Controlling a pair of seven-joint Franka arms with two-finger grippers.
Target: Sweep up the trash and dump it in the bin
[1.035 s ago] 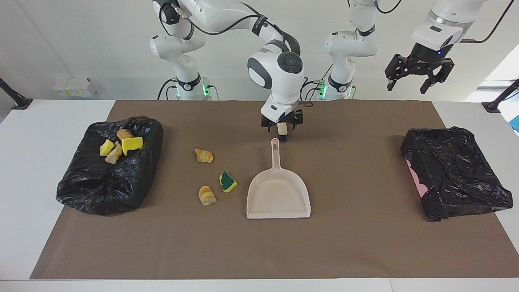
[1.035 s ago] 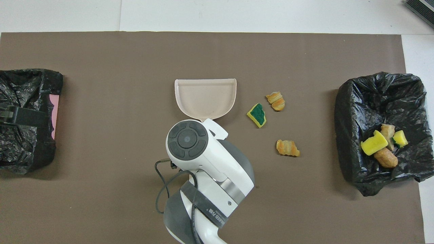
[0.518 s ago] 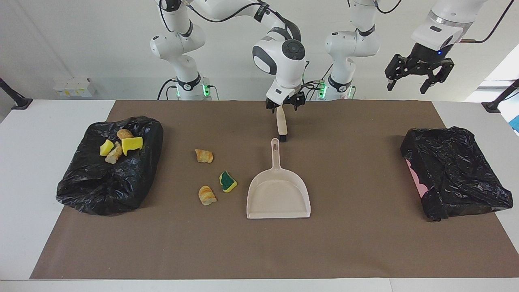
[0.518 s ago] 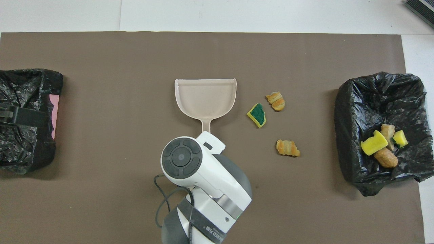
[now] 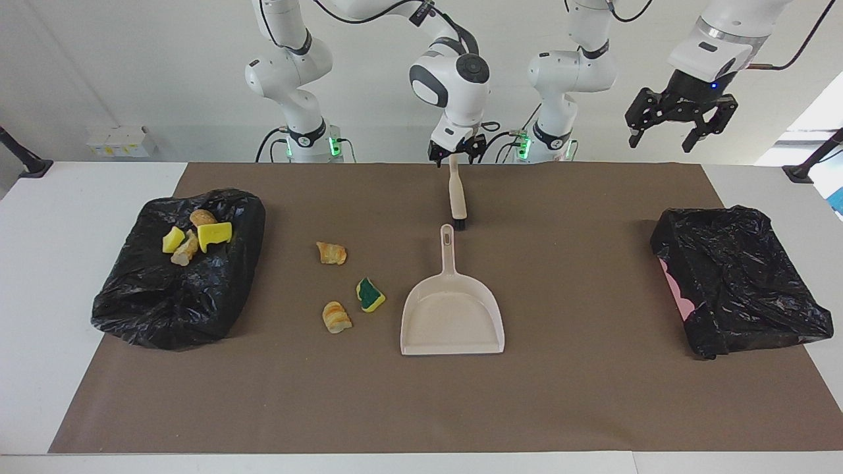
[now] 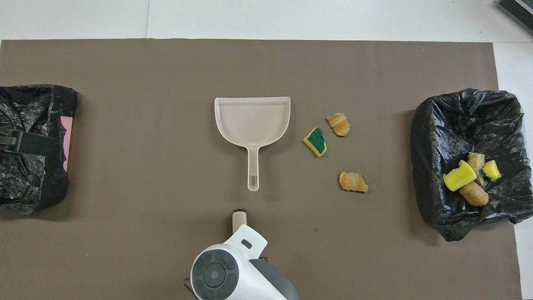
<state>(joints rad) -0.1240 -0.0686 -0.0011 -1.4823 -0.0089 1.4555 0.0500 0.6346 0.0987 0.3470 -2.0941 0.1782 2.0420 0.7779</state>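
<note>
Trash (image 5: 335,316) beside unlabelled dustpan (image 5: 452,320)

- The dustpan (image 5: 452,316) lies on the mat (image 5: 566,395) that covers the tabletop (image 5: 59,217), its handle toward the robots.
- The brush (image 5: 457,199) lies just nearer to the robots than the dustpan's handle.
- Three trash scraps (image 5: 371,294) lie beside the dustpan, toward the right arm's end.
- The trash bin (image 5: 178,270), farther toward that end than the dustpan, has four scraps in it.
- A second bin (image 5: 737,276) lies toward the left arm's end from the dustpan.
- The right claw (image 5: 456,150) is over the brush; the left claw (image 5: 678,125) is over the second bin.
</note>
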